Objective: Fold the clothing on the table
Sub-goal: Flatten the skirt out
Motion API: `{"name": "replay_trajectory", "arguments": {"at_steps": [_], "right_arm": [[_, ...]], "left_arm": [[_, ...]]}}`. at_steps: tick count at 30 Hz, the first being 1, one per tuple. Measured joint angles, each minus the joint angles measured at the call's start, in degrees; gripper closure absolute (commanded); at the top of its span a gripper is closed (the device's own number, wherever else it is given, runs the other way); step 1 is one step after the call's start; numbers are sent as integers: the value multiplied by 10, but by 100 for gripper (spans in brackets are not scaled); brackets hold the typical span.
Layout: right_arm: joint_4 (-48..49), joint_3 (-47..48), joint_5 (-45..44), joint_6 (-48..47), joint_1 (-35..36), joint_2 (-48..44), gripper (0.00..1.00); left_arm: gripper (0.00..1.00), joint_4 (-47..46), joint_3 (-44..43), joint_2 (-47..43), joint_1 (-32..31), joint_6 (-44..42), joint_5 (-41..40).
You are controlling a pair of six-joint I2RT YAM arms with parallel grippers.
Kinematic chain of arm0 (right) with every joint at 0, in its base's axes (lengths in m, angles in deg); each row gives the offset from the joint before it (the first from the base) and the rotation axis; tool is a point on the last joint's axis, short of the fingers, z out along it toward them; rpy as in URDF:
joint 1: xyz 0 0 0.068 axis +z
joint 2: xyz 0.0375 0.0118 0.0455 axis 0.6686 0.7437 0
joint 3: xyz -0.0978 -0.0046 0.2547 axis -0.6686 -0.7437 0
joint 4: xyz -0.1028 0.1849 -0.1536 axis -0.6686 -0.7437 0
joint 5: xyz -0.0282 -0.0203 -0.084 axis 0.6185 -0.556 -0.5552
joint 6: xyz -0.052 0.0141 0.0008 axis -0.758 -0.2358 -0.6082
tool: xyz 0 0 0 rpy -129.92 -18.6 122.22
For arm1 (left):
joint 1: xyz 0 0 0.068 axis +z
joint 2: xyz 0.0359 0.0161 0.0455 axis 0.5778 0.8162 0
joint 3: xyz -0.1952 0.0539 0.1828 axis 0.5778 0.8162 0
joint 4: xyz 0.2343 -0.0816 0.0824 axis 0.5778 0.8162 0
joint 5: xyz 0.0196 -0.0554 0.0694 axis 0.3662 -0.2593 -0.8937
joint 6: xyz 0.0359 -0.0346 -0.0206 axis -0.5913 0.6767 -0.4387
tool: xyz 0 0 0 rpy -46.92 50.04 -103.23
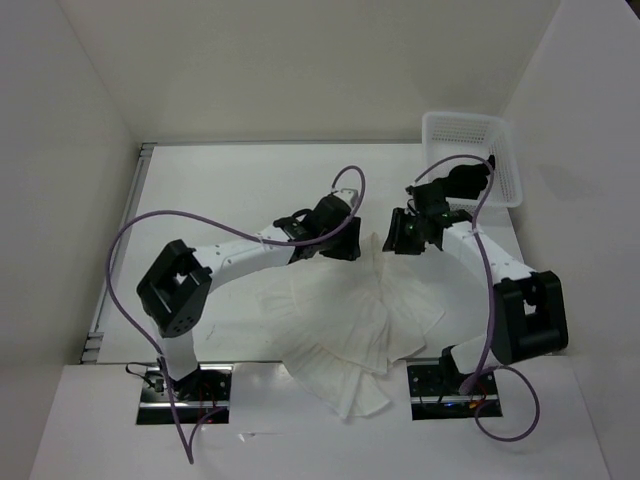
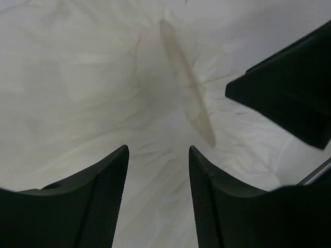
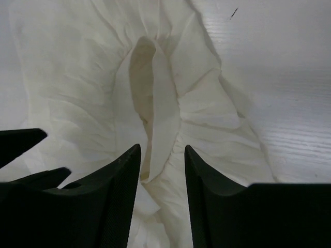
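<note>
The clothing is a white crinkled garment fanned out on the table between the two arm bases. Both grippers hover above its far, gathered end, close together. My left gripper hovers over flat wrinkled cloth, and its jaws stand open with fabric showing in the gap. A fold ridge lies just ahead of it. My right gripper is open, jaws apart above a raised fold of the clothing. Each wrist view shows the other gripper's black fingers at its edge.
A white mesh basket stands at the table's far right corner. Purple cables loop from both arms over the table. White walls close in the left, back and right. Bare table shows right of the cloth.
</note>
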Motion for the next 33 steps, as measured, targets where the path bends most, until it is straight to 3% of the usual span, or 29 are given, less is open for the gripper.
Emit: {"name": "replay_trajectory", "arguments": {"at_steps": [6, 17, 33], "right_arm": [[-3, 46, 4, -12, 11, 82, 60], [0, 142, -55, -13, 56, 213, 64], [-6, 142, -129, -13, 56, 183, 64]], "left_arm": [[43, 13, 69, -68, 16, 16, -10], [41, 10, 93, -110, 11, 29, -3], [41, 14, 116, -140, 7, 30, 5]]}}
